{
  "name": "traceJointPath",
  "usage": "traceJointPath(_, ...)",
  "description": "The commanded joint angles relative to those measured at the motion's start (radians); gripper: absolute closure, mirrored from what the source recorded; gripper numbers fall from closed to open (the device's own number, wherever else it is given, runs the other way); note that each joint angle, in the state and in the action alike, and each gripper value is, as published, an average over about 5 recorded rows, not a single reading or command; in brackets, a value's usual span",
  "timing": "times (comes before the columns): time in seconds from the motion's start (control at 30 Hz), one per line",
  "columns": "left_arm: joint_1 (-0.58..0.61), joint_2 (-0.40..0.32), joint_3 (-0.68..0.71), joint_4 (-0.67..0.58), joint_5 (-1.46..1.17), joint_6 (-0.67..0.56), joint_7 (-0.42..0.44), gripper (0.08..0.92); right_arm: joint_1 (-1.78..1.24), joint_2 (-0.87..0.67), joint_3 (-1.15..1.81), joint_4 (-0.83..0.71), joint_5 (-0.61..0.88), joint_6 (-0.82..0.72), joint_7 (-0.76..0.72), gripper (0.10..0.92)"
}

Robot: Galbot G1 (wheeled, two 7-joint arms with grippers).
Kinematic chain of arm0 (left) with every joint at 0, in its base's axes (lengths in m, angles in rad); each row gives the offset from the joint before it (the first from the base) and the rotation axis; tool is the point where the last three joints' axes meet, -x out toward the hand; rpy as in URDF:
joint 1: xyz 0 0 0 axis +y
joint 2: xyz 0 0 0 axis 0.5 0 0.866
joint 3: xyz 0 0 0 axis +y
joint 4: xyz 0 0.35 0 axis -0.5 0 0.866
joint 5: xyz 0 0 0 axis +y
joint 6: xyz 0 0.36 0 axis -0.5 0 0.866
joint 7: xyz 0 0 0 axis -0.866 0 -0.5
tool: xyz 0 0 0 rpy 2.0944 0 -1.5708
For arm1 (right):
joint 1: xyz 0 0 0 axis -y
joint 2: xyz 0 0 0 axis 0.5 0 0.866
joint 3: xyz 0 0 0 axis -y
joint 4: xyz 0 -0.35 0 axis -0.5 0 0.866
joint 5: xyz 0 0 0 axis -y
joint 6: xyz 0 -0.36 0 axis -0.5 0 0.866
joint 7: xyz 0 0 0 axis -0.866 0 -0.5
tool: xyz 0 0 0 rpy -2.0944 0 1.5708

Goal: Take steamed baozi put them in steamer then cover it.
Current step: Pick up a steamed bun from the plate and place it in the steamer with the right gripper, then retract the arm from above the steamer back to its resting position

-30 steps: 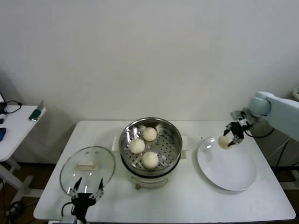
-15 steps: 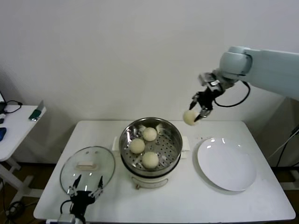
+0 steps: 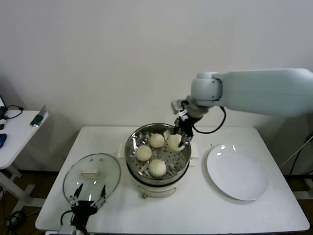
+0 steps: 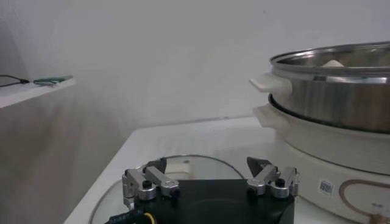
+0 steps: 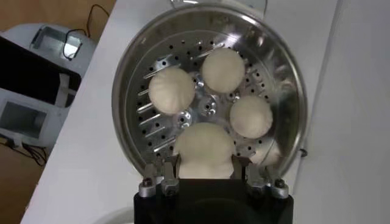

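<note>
A baozi (image 3: 174, 142) sits pinched between the fingers of the right gripper (image 3: 179, 138), held above the right rear of the steamer (image 3: 182, 155). Three buns (image 3: 156, 167) lie on the perforated floor below. The left gripper (image 3: 88, 200) hovers with jaws spread at the near edge of the lid (image 3: 91, 177), left of the steamer.

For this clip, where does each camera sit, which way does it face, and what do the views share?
Head view: high, looking forward and down at the table; right arm over the steamer, left hand at the near edge by the lid, plate at right.
Left wrist view: low, level across the table; own open hand over the lid, steamer side-on.
Right wrist view: straight down into the steamer; own hand holds a bun.
Shared: all show the steamer; head and right wrist views show the held bun.
</note>
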Motion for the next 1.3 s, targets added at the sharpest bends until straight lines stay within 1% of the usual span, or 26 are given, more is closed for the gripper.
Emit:
traceJointPath(0.03, 0.000, -0.002, -0.001, 0.002, -0.001, 0.001, 0.000, 0.177, -0.139, 0.045, 0.005, -0.004, -0.019, -0.106, 0.109, 0.431)
traceJointPath(0.23, -0.007, -0.002, -0.004, 0.009, -0.002, 0.004, 0.001, 0.177, -0.165, 0.049, 0.008, -0.039, -0.061, -0.105, 0.109, 0.431)
traceJointPath(0.47, -0.016, -0.003, -0.004, 0.018, -0.002, 0.007, 0.001, 0.177, -0.192, 0.056, 0.029, -0.072, -0.070, -0.101, 0.116, 0.431)
traceJointPath(0.57, -0.019, -0.003, -0.004, 0.019, -0.003, 0.008, 0.001, 0.177, -0.193, 0.057, 0.042, -0.091, -0.073, -0.069, 0.101, 0.417)
traceJointPath(0.67, -0.021, -0.002, -0.005, 0.019, -0.008, 0.010, 0.000, 0.177, -0.180, 0.054, 0.050, -0.107, -0.072, -0.016, 0.064, 0.353)
traceJointPath(0.73, -0.021, 0.000, -0.005, 0.018, -0.015, 0.011, -0.001, 0.177, -0.161, 0.047, 0.056, -0.117, -0.069, 0.020, 0.029, 0.293)
traceJointPath(0.83, -0.021, 0.002, -0.005, 0.014, -0.022, 0.013, -0.003, 0.177, -0.125, 0.022, 0.073, -0.131, -0.042, 0.062, -0.025, 0.228)
traceJointPath(0.97, -0.020, 0.006, -0.004, 0.007, -0.031, 0.020, -0.006, 0.177, -0.090, -0.049, 0.144, -0.142, 0.040, 0.081, -0.054, 0.204)
traceJointPath(1.03, -0.017, 0.008, -0.003, 0.002, -0.037, 0.025, -0.007, 0.177, -0.102, -0.103, 0.218, -0.152, 0.098, 0.061, -0.006, 0.203)
traceJointPath(1.1, -0.015, 0.011, -0.002, -0.004, -0.039, 0.031, -0.012, 0.177, -0.144, -0.164, 0.318, -0.158, 0.157, 0.019, 0.097, 0.203)
traceJointPath(1.2, -0.013, 0.014, 0.000, -0.011, -0.037, 0.044, -0.022, 0.177, -0.283, -0.267, 0.535, -0.141, 0.206, -0.007, 0.325, 0.202)
traceJointPath(1.3, -0.014, 0.020, 0.003, -0.016, -0.041, 0.037, -0.026, 0.177, -0.474, -0.376, 0.773, -0.086, 0.179, 0.025, 0.533, 0.202)
